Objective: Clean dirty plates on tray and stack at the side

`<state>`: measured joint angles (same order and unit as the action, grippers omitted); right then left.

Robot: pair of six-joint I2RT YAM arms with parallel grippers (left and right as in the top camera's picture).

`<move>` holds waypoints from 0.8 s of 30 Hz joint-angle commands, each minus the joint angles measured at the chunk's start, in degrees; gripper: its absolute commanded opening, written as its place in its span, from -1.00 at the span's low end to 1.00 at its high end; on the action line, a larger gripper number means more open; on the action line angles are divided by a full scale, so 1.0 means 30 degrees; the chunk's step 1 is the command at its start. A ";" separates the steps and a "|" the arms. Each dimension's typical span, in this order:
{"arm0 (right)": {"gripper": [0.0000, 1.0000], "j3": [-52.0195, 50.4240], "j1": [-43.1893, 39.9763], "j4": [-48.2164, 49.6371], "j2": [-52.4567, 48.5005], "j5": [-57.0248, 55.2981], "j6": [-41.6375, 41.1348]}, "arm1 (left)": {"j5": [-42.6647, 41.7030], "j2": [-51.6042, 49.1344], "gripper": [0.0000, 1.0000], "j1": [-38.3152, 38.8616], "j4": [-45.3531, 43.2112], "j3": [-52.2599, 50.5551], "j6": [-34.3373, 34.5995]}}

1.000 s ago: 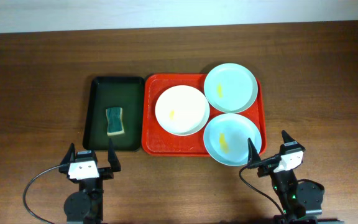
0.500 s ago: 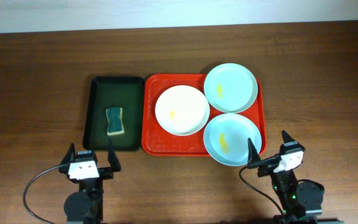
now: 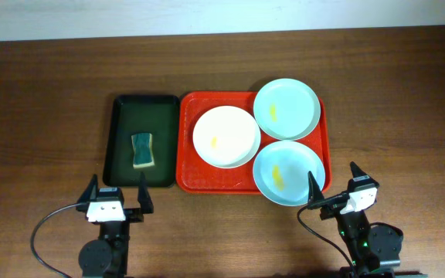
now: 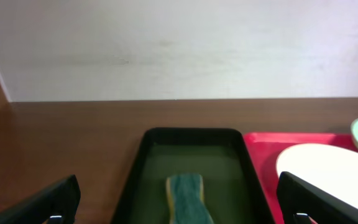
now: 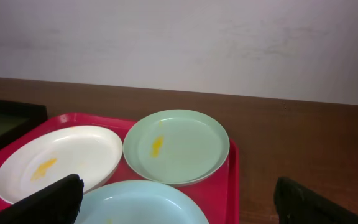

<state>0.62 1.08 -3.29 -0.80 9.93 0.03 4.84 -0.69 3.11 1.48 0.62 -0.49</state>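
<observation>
Three plates lie on the red tray (image 3: pixel 195 172): a white plate (image 3: pixel 225 137) at its left, a pale blue-green plate (image 3: pixel 287 109) at the back right and another pale blue-green plate (image 3: pixel 288 171) at the front right, overhanging the tray's front edge. Each has a small yellow smear. My left gripper (image 3: pixel 117 196) is open and empty in front of the dark green tray. My right gripper (image 3: pixel 334 185) is open and empty just right of the front plate. In the right wrist view the white plate (image 5: pixel 58 158), back plate (image 5: pixel 178 146) and front plate (image 5: pixel 142 202) show.
A dark green tray (image 3: pixel 120 123) left of the red tray holds a green and yellow sponge (image 3: pixel 141 150); it also shows in the left wrist view (image 4: pixel 186 198). Wooden table all around; a pale wall stands behind the far edge.
My left gripper has shifted very slightly to the right. Nothing else has moved.
</observation>
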 commanded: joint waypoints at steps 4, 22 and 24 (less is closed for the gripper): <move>0.97 -0.0102 -0.0117 -0.0131 0.0022 0.0051 -0.0073 | -0.0044 0.0080 0.98 -0.0095 -0.0772 -0.0029 -0.0423; 0.97 0.6397 -0.0117 -0.3869 -0.1246 0.0124 -0.1537 | -0.3067 -0.7825 0.98 -0.0095 0.8109 1.3551 0.0437; 0.97 0.8553 -0.0117 -0.4998 -0.2696 0.0284 -0.1537 | -0.3067 -1.0295 0.98 -0.0095 1.0528 1.6480 0.0437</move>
<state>16.67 1.08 -15.11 -3.57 10.04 -4.27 -2.74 -20.97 3.11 25.50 37.80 0.10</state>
